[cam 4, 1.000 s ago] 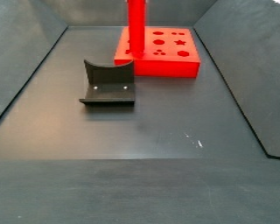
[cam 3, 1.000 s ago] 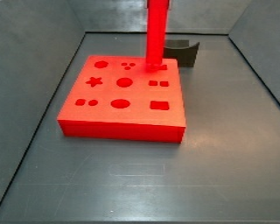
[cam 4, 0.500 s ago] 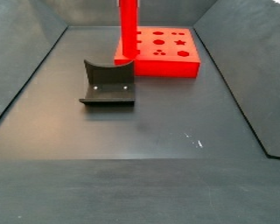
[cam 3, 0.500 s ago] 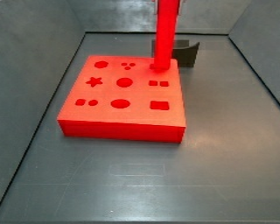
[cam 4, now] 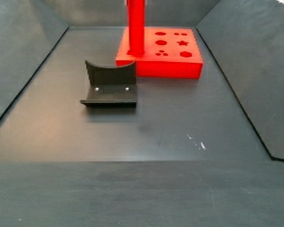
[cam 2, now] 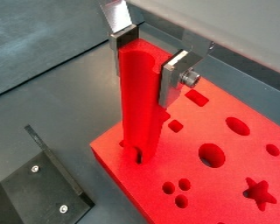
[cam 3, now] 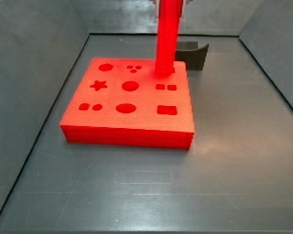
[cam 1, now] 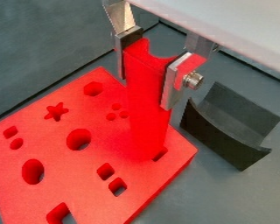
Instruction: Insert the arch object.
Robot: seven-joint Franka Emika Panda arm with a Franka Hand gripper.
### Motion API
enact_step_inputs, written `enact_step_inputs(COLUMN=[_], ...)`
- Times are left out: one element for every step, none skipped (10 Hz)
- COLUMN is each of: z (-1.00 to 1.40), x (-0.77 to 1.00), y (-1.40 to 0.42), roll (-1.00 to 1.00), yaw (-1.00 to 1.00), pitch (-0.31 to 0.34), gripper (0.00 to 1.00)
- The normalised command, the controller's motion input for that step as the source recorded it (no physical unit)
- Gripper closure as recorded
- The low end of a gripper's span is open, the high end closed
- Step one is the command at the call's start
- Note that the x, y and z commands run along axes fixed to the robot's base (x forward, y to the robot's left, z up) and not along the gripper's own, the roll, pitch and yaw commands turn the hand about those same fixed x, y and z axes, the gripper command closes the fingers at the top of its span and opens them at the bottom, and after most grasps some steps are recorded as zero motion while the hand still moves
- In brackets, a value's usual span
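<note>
My gripper is shut on the arch object, a long glossy red bar held upright; its silver fingers clamp the bar's upper end in both wrist views. The bar's notched lower end meets the flat red board of shaped holes at the corner nearest the fixture. I cannot tell whether it sits in a hole. In both side views the bar shows above the board; the gripper's fingertips just show at the top edge.
The dark L-shaped fixture stands on the grey floor just beside the board, close to the bar's end. Grey walls ring the floor.
The upright bar shifted a little sideways over the board's far corner, then came partway back. The gripper stays shut on it. Board and fixture have not moved.
</note>
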Motion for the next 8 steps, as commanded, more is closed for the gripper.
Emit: enact_step_inputs(z=[-0.22, -0.15, -0.18, -0.21, -0.25, -0.19, -0.11, -0.09], x=[0.17, 0.11, 0.0, -0.06, -0.12, -0.2, -0.11, 0.0], y=[0.17, 0.22, 0.07, 0.0, 0.0, -0.11, -0.14, -0.16], roll=[-0.03, 0.0, -0.02, -0.1, -0.06, -0.01, -0.02, -0.01], yaw=[-0.06, -0.29, -0.39, -0.32, -0.28, -0.26, -0.13, 0.0], pitch=[0.0, 0.0, 0.0, 0.0, -0.027, -0.004, -0.009, 0.0], gripper=[1.0, 1.0, 1.0, 1.0, 1.0, 1.0, 1.0, 1.0])
